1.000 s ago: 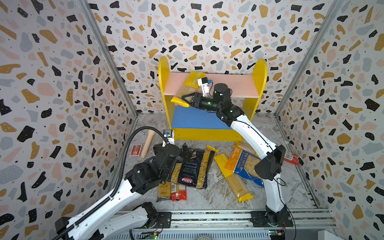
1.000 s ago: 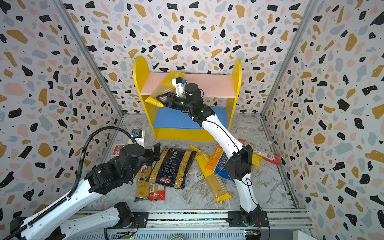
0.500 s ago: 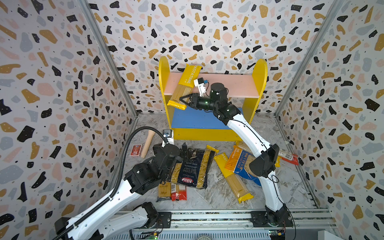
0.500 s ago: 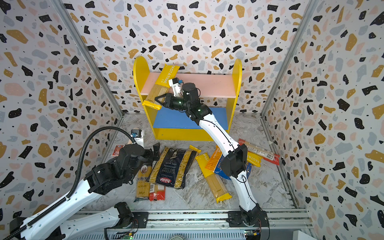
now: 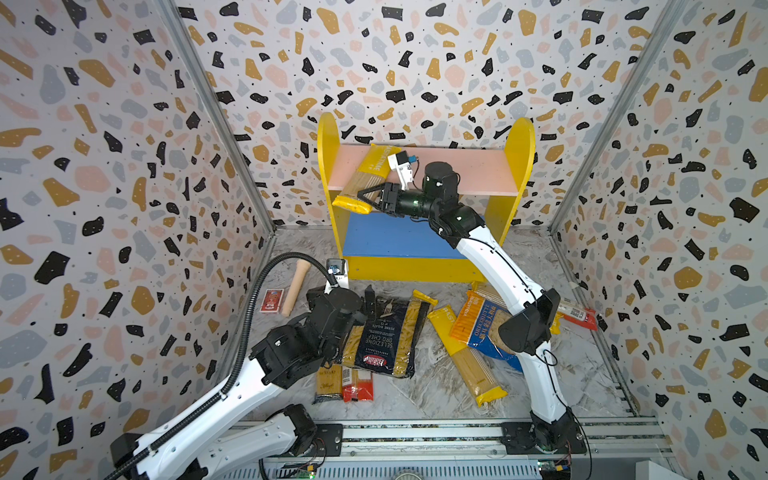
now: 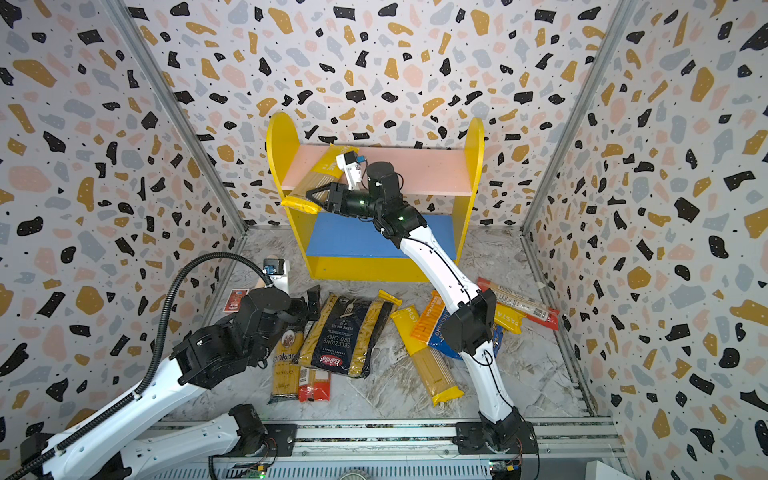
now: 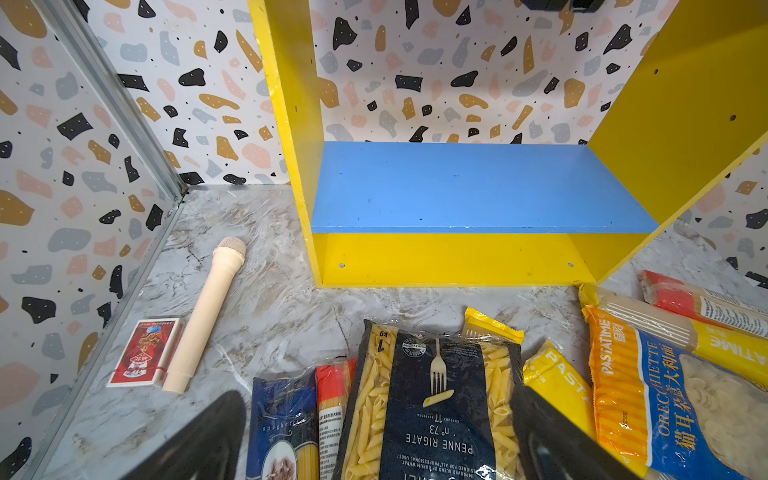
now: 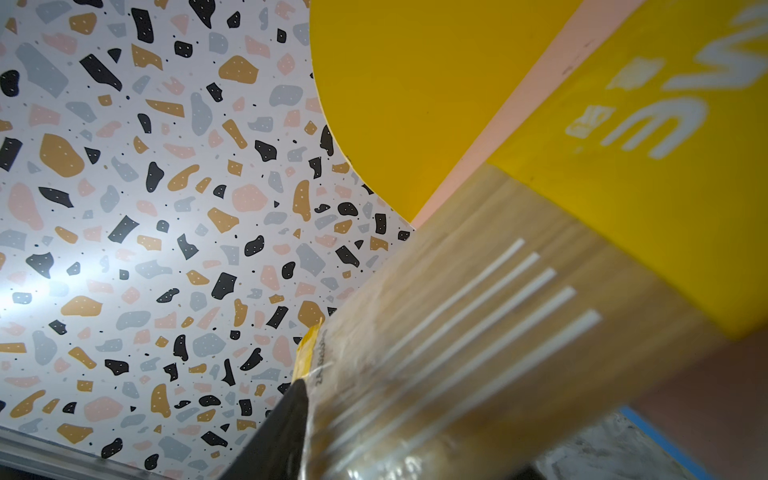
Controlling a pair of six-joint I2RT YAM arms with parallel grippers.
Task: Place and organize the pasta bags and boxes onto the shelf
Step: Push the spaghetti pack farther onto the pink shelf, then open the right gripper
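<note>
The right gripper (image 5: pixel 368 199) is reaching up to the shelf (image 5: pixel 519 166), at a yellow pack (image 5: pixel 365 178).
The yellow pack is lying aslant on the pink board (image 5: pixel 478 174), its low end jutting over the front edge; whether the jaws are pinching that end, I cannot tell. The left gripper (image 7: pixel 374 407) is hovering over the floor bags (image 5: pixel 386 332), jaws wide apart. The right elbow (image 5: pixel 528 328) is hiding part of the blue-orange bag (image 5: pixel 478 328).

1. A beige wooden stick (image 5: pixel 296 286) lay flat on the marbled floor (image 5: pixel 419 395).
2. A small red card box (image 5: pixel 272 300) lay just beside it, toward the left wall.
3. Terrazzo-patterned walls (image 5: pixel 104 208) enclosed the floor.
</note>
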